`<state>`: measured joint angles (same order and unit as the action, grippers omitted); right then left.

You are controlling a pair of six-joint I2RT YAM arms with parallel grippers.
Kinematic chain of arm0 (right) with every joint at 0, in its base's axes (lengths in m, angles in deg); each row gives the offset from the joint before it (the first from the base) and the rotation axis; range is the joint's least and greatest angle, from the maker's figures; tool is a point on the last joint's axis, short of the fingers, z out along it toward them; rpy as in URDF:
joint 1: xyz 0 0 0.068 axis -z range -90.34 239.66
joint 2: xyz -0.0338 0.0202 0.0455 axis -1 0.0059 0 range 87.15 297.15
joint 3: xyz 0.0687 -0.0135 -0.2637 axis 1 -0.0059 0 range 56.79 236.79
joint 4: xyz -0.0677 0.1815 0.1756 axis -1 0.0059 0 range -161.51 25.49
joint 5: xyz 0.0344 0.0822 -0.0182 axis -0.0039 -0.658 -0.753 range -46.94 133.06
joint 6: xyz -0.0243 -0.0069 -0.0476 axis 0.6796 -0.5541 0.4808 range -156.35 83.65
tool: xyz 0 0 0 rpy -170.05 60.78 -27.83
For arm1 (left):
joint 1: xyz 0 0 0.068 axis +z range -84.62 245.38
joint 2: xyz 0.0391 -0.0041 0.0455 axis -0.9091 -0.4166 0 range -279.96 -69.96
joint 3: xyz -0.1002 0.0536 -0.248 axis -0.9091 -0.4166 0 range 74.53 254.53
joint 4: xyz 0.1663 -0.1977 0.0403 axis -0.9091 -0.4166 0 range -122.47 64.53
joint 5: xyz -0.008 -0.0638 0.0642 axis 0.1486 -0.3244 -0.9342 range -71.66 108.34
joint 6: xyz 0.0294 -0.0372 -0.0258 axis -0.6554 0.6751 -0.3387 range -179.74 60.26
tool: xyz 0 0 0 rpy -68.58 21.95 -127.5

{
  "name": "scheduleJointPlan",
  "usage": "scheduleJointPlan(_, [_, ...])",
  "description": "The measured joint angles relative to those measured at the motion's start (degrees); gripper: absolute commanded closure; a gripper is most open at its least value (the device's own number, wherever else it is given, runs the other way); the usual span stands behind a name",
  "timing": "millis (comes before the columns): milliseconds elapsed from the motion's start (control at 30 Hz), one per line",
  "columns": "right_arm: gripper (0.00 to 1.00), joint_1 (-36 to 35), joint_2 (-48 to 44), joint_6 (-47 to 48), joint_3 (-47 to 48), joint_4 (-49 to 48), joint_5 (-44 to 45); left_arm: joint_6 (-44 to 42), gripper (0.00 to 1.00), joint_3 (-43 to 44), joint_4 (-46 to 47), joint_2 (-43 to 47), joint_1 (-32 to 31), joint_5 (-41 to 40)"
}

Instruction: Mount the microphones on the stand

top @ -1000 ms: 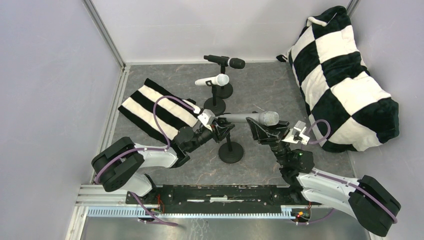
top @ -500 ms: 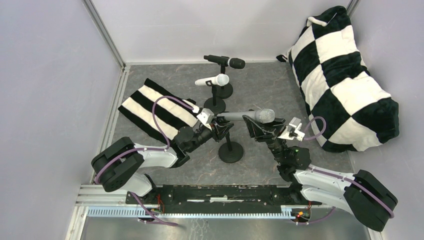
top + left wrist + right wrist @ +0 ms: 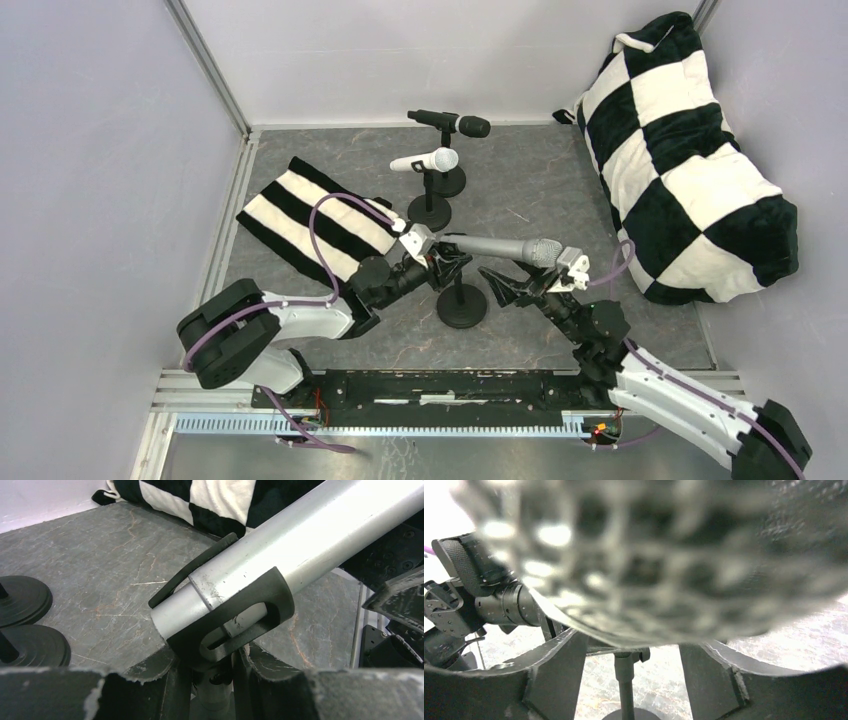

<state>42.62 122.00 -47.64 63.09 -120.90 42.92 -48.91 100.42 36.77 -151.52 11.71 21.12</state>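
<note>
Microphone (image 3: 495, 245) lies clipped in stand (image 3: 461, 306), right tool (image 3: 515, 286) open beneath

Striped cloth (image 3: 300, 220) left, checkered cushion (image 3: 690, 160) right.

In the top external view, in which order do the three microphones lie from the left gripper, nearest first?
1. The silver-grey microphone, directly at the left gripper, lying in the clip of the near stand.
2. The white microphone, further back, behind the gripper.
3. The black microphone, farthest, at the very back.
</note>
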Motion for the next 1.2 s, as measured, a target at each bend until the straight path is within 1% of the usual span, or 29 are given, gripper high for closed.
scheduleJointPlan(67, [0.25, 0.0, -5.4, 0.3, 0.0, 6.2, -0.4, -0.1, 0.85, 0.0, -0.2, 0.1, 0.0, 0.3])
scheduleJointPlan(233, [0.25, -0.1, -18.1, 0.7, 0.2, 18.5, -0.3, -1.0, 0.85, 0.0, -1.0, 0.6, 0.0, 0.4])
scheduleJointPlan(333, [0.24, -0.1, -23.8, 1.1, 1.7, 25.9, -0.3, -2.4, 0.85, 0.0, -2.4, 1.5, 0.0, 0.8])
scheduleJointPlan(400, [0.22, -0.1, -26.1, 1.6, 4.9, 32.5, -0.3, -4.7, 0.85, 0.3, -4.2, 2.3, 0.0, 1.5])
scheduleJointPlan(533, [0.2, -0.1, -25.5, 2.6, 14.3, 44.8, -1.1, -11.5, 0.84, 2.5, -10.5, 3.3, 0.5, 2.9])
scheduleJointPlan(667, [0.19, -0.1, -21.1, 3.7, 24.3, 56.2, -3.2, -17.3, 0.81, 3.9, -14.3, 3.6, 2.1, 5.3])
scheduleJointPlan(800, [0.22, -0.1, -17.2, 4.1, 27.9, 62.9, -6.3, -20.8, 0.78, 4.2, -14.8, 3.6, 3.4, 7.5])
scheduleJointPlan(967, [0.22, -0.1, -15.4, 4.1, 28.1, 66.2, -7.9, -21.4, 0.78, 3.3, -13.2, 3.6, 4.3, 8.3])
scheduleJointPlan(1200, [0.23, -0.1, -14.0, 3.5, 28.0, 66.6, -8.8, -20.3, 0.81, 0.2, -7.7, 3.6, 5.7, 10.3])
